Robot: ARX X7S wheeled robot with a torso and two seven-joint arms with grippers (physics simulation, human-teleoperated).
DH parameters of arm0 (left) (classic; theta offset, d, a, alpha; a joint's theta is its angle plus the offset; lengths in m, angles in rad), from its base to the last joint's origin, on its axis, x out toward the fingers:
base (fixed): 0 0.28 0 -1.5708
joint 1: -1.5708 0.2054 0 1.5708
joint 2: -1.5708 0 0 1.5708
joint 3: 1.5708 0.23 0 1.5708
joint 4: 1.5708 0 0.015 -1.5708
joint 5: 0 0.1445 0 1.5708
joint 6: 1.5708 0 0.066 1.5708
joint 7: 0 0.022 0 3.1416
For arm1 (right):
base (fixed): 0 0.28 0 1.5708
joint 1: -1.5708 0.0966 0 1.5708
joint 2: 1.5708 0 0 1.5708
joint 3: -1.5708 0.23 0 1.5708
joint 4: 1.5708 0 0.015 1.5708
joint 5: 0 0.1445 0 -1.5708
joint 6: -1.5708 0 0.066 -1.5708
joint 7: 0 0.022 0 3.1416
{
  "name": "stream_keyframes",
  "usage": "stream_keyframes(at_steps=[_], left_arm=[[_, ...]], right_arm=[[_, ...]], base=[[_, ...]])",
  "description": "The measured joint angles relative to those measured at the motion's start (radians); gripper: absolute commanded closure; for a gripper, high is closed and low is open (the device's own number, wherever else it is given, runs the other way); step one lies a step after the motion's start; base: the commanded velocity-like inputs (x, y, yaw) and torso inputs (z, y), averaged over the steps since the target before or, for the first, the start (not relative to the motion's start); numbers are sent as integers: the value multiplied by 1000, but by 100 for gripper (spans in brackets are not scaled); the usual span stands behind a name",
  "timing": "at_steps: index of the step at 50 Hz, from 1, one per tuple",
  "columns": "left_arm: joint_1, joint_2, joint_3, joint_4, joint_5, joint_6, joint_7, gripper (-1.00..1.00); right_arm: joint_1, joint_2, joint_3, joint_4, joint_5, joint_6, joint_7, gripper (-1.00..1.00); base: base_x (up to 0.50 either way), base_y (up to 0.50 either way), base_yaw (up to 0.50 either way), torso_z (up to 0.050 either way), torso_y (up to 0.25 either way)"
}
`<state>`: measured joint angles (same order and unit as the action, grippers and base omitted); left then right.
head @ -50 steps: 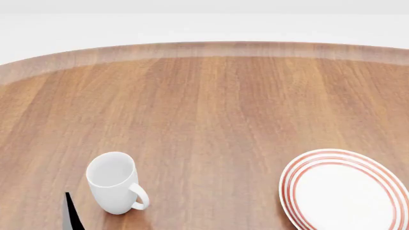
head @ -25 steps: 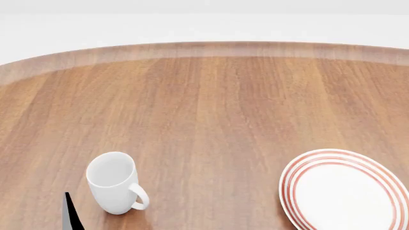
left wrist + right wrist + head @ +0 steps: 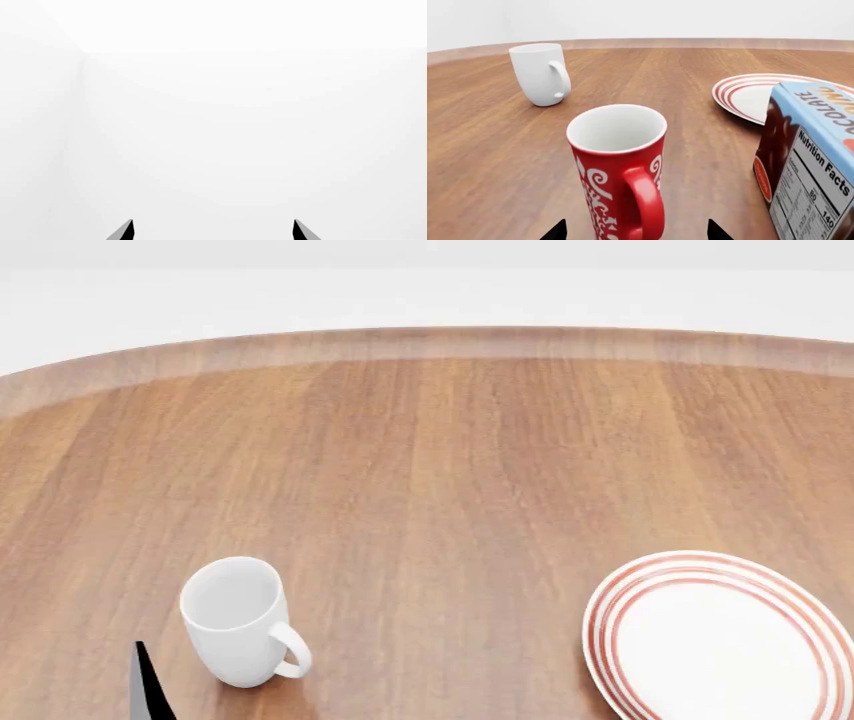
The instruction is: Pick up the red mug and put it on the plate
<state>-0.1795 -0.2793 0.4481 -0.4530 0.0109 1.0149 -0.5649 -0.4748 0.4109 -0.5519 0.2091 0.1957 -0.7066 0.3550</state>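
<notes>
**Right gripper spread wide in front of the red mug, gripping nothing**

The right gripper point(image 3: 635, 234) shows in its wrist view only as two dark fingertips point(image 3: 555, 233), set wide apart with nothing between them but the lower body of the tall slim red mug with white swirl pattern point(image 3: 619, 170). The tips flank the mug without visibly touching it. The mug stands upright on the round wooden table point(image 3: 487, 150), its white inside open to the camera and its red loop handle turned toward the gripper.

Taking the mug as the centre of a clock with 12 pointing away from the gripper, the blue and brown chocolate carton with a nutrition label point(image 3: 810, 165) stands close by at about 3 o'clock, apart from the mug. Beyond the carton, at about 1 o'clock, lies the round white plate with concentric red rings point(image 3: 740, 92), partly hidden by the carton's edge. The plain white mug point(image 3: 540, 73) stands upright well away at about 11 o'clock.

In the head view the red mug is out of frame; the white mug point(image 3: 240, 620) sits at 7 o'clock on the table point(image 3: 441, 470) and the plate point(image 3: 627, 610) at 4 o'clock, well apart.

The left gripper point(image 3: 213, 232) has its two dark tips wide apart against blank white, holding nothing.
</notes>
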Motion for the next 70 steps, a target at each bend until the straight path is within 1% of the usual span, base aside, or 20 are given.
stream_keyframes(at_steps=[27,28,57,61,70], left_arm=[[-2,-4,7,-1,0,1,-7,-100],[-2,-4,7,-1,0,1,-7,-100],[-5,-7,14,-3,2,6,-18,-100],[-5,-7,14,-3,3,6,-20,-100],[-7,-8,17,-5,3,9,-23,-100]], right_arm=[[34,-3,-2,31,14,-2,-10,-100],[35,-4,-2,33,15,-3,-10,100],[42,-4,-1,53,38,-21,-12,100],[18,13,2,-11,37,-4,5,100],[-69,83,31,-302,5,98,85,100]], base=[[0,0,0,0,0],[0,0,0,0,0],[0,0,0,0,0],[0,0,0,0,0],[0,0,0,0,0]])
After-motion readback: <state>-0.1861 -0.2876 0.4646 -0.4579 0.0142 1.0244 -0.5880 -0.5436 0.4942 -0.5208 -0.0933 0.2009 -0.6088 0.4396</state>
